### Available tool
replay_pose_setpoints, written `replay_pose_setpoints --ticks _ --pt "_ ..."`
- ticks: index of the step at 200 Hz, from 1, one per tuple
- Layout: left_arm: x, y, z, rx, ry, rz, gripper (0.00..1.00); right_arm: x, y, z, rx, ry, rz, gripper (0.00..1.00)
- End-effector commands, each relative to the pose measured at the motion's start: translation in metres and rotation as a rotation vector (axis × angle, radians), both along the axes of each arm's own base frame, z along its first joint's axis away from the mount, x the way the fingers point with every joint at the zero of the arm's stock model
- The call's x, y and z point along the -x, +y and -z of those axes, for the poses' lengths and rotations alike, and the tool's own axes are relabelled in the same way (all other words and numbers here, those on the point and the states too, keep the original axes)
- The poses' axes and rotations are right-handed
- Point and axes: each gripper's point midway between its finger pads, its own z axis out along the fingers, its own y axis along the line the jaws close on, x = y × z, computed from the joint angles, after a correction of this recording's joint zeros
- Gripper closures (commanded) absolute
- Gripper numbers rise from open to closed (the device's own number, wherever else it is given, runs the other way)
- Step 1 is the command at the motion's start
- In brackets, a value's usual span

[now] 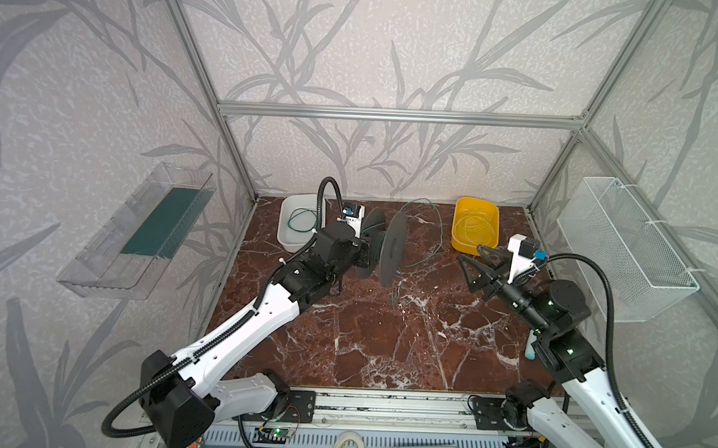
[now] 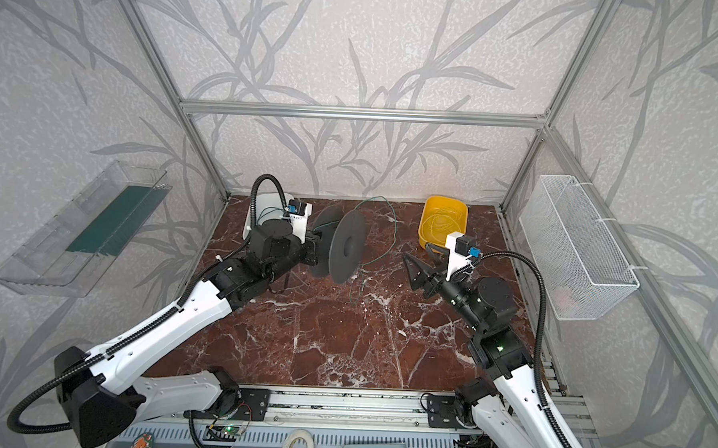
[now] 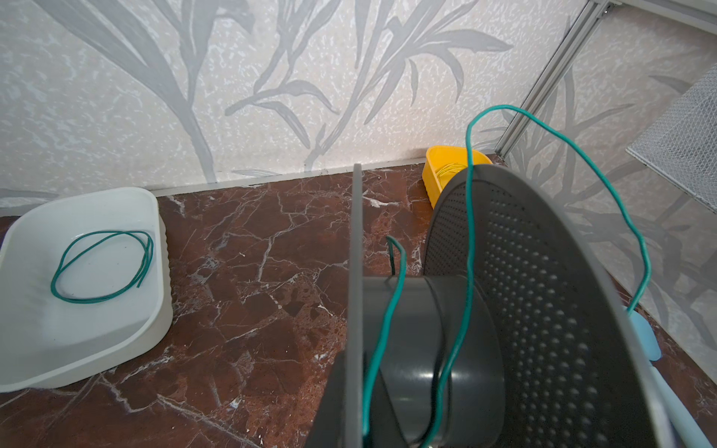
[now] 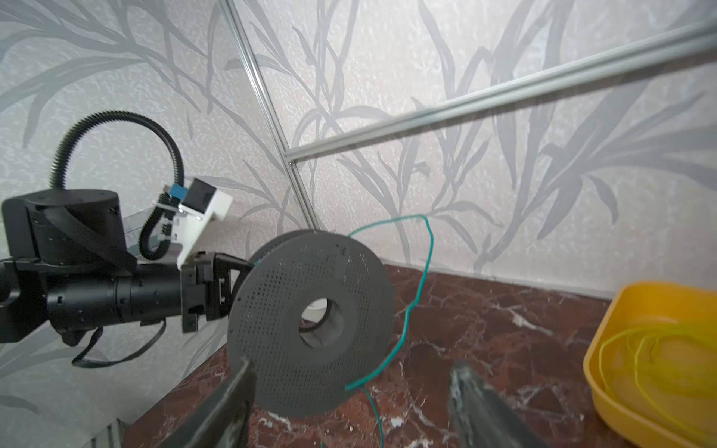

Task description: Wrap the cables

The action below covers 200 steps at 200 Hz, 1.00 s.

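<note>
One green cable (image 3: 112,233) in white tray (image 3: 58,329); yellow cables (image 1: 473,226) in yellow tray (image 1: 466,247).

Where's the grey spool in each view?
Both top views: spool near picture centre, discs upright.
Left wrist: spool fills the lower right, very close.
Right wrist: spool at centre, perforated disc facing the camera.
Shared landmark: yellow tray, at the far wall, in all four.

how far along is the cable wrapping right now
Done: only a turn or so of green cable sits on the spool. In hand: left gripper clamps the spool; right gripper is open, empty. To do: the loose arc and tail, plus the coil in the white tray.
</note>
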Motion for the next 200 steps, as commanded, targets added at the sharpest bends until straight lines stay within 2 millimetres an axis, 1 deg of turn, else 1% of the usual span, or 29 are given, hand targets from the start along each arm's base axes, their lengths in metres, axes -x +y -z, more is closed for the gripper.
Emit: replay_pose_setpoints --ticks 1,8,13,29,51,59,75,97,133,154,168,178,189,200 --pt "0.005 0.004 -0.058 0.163 -0.081 0.002 1.0 -0.011 0.007 0.075 0.011 0.181 -0.007 0.44" --pt "0.008 0.004 -0.065 0.181 -0.088 0.012 1.0 -0.013 0.013 0.087 -0.002 0.202 -0.037 0.5" --pt "0.009 0.005 -0.07 0.192 -0.092 0.012 1.0 -0.015 0.018 0.095 -0.005 0.217 -0.06 0.51" --pt "0.013 0.005 -0.082 0.217 -0.097 0.025 1.0 -0.019 0.039 0.112 0.011 0.251 -0.166 0.51" --pt "0.016 0.006 -0.094 0.236 -0.099 0.034 1.0 -0.025 0.065 0.123 0.054 0.286 -0.299 0.37" --pt "0.016 0.007 -0.096 0.24 -0.095 0.031 1.0 -0.031 0.069 0.129 0.072 0.288 -0.31 0.34" --pt "0.016 0.007 -0.1 0.245 -0.091 0.033 1.0 -0.039 0.074 0.139 0.101 0.289 -0.324 0.31" --pt "0.016 0.008 -0.105 0.262 -0.097 0.033 1.0 -0.045 0.081 0.142 0.086 0.281 -0.338 0.3" --pt "0.014 0.007 -0.111 0.296 -0.102 0.039 1.0 -0.055 0.093 0.147 0.062 0.298 -0.346 0.32" --pt "0.015 0.008 -0.116 0.312 -0.111 0.04 1.0 -0.063 0.097 0.15 0.034 0.308 -0.327 0.38" --pt "0.015 0.009 -0.118 0.317 -0.115 0.037 1.0 -0.067 0.102 0.146 0.009 0.31 -0.347 0.52" --pt "0.015 0.01 -0.119 0.32 -0.117 0.036 1.0 -0.067 0.104 0.145 0.004 0.314 -0.351 0.58" --pt "0.015 0.012 -0.12 0.319 -0.117 0.03 1.0 -0.067 0.105 0.143 0.001 0.31 -0.352 0.74" --pt "0.015 0.014 -0.121 0.32 -0.123 0.023 1.0 -0.066 0.103 0.143 0.003 0.312 -0.346 0.82"
